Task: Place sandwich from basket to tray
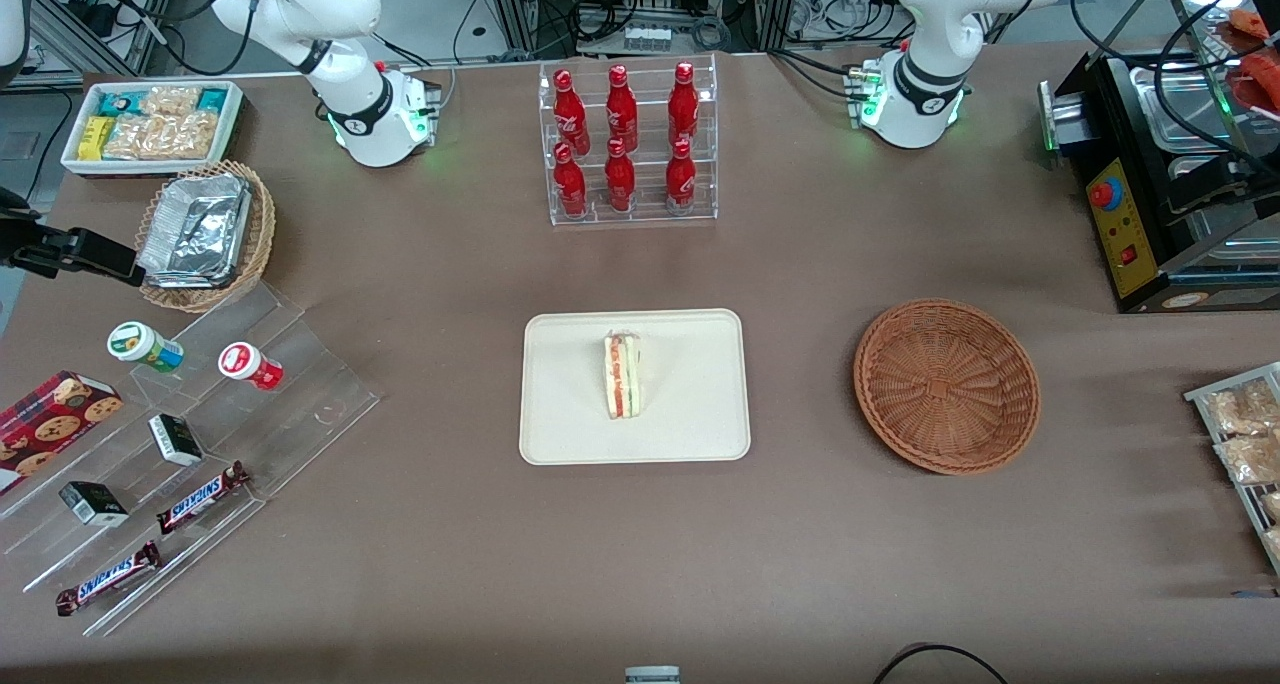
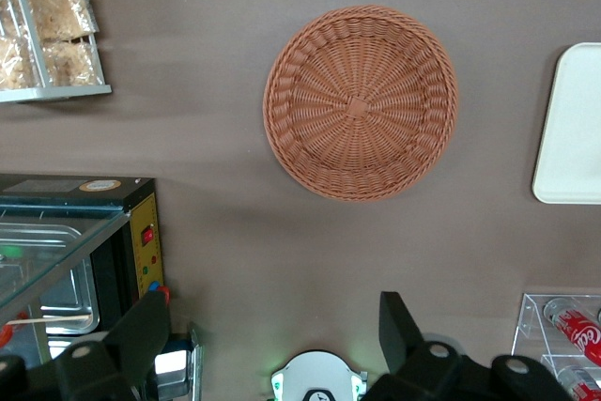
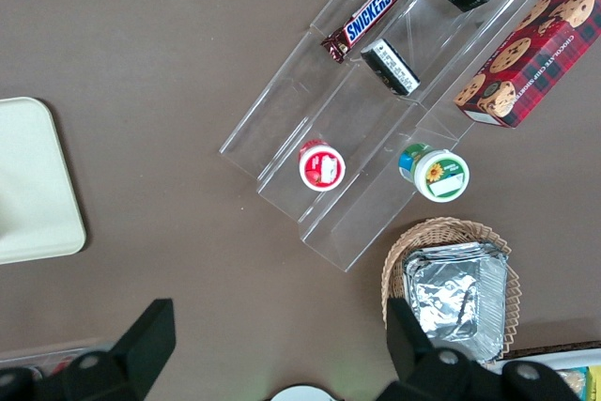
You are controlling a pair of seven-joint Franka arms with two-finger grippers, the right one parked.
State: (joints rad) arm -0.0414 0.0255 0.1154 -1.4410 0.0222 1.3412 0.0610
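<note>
1. Brown tabletop fills the scene; the gripper hangs high above the basket, its fingers apart and empty.
2. Nothing lies in the basket.
3. On the tray, near the middle, sits the sandwich.
4. Placement looks done, though seating is hard to judge; probably only parking remains.

Woven reddish-brown wicker basket and smooth matt cream tray on a matt brown surface; the black tool hangs above, fingers apart.
</note>
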